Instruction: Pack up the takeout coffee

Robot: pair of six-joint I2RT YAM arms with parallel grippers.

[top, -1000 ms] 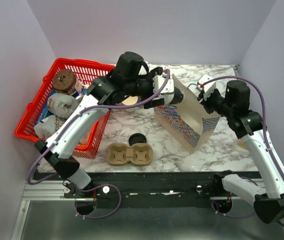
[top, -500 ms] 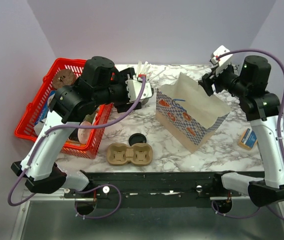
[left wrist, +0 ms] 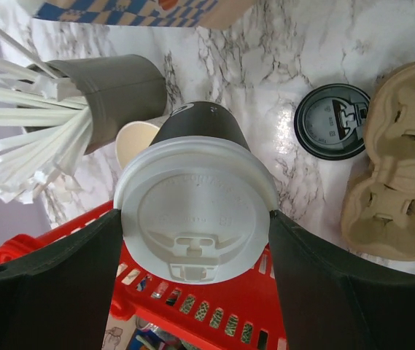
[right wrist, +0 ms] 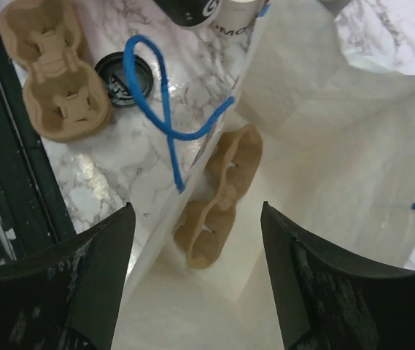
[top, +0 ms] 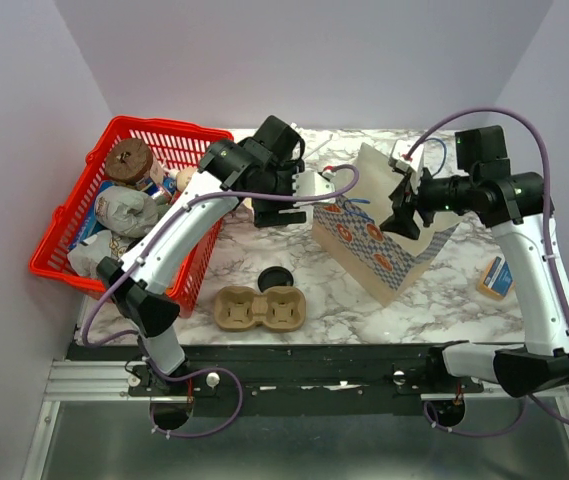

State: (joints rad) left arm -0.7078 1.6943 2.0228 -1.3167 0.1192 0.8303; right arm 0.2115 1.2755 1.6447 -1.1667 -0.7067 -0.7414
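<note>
My paper bag (right wrist: 324,146) stands open under my right gripper (right wrist: 196,211). A cardboard cup carrier (right wrist: 218,189) lies in its bottom, and a blue handle (right wrist: 156,95) loops over its near wall. My right fingers (right wrist: 94,277) are spread wide with nothing between them.

The red basket (top: 84,215) at the left holds wrapped bundles and a brown-lidded tub (top: 129,158). A grey cup (left wrist: 116,95) is stuffed with white wrapped straws (left wrist: 25,138), and a cream paper cup (left wrist: 138,142) sits just beside it.

My left gripper (left wrist: 196,219) is clamped on the takeout coffee (left wrist: 192,211), one finger against each side of its white lid. The cup is upright, above the basket's rim and close to the cream cup, left of the bag. A black lid (left wrist: 332,122) and a second carrier (left wrist: 397,189) lie on the marble table (left wrist: 280,44).
</note>
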